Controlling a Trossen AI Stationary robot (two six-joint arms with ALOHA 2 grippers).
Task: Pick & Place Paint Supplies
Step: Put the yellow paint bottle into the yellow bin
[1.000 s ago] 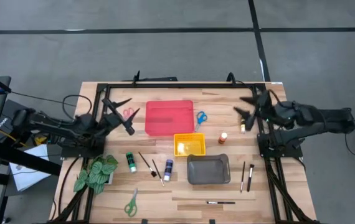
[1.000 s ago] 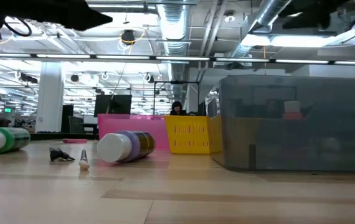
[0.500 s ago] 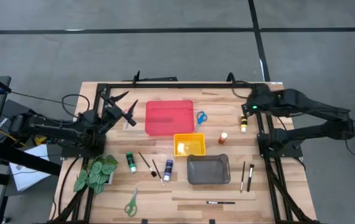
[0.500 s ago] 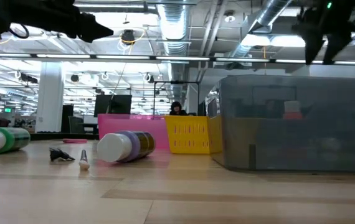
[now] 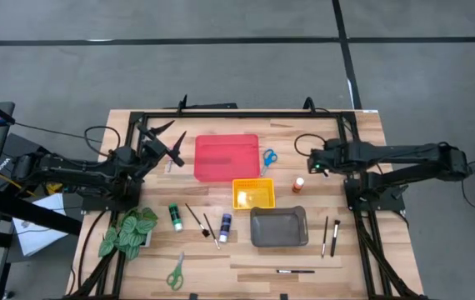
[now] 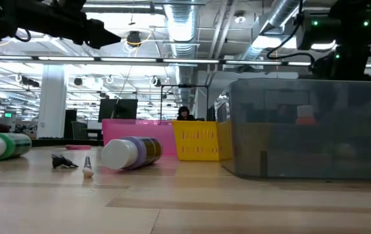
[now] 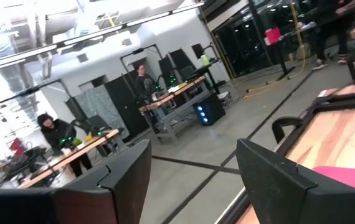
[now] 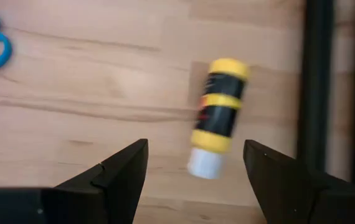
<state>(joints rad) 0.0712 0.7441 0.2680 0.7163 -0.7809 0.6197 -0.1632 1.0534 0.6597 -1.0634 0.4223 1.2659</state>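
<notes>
My right gripper [image 8: 196, 149] is open and hangs above a yellow paint bottle [image 8: 217, 115] that lies on its side on the wood, touching nothing; in the high view this gripper [image 5: 314, 161] is right of the blue scissors [image 5: 268, 157] and above the red bottle [image 5: 298, 184]. My left gripper [image 5: 168, 150] is open in the air by the red tray's left edge, over the pink scissors; its wrist view [image 7: 193, 149] looks out into the room. The green bottle [image 5: 175, 217], purple bottle [image 5: 224, 227], two brushes [image 5: 196, 218] and green scissors [image 5: 176, 271] lie on the near left.
The red tray [image 5: 227, 157], yellow tray [image 5: 253, 194] and grey tray [image 5: 278, 227] sit mid-table. A leafy plant [image 5: 129, 232] stands at the near left. More brushes [image 5: 329, 237] [image 5: 296, 271] lie near right. A black frame rail [image 8: 314, 93] runs beside the yellow bottle.
My right arm has come down at the table's right side and tipped its gripper down, so it now hangs over the yellow bottle. My left gripper has turned a little in place beside the red tray. No object has moved.
</notes>
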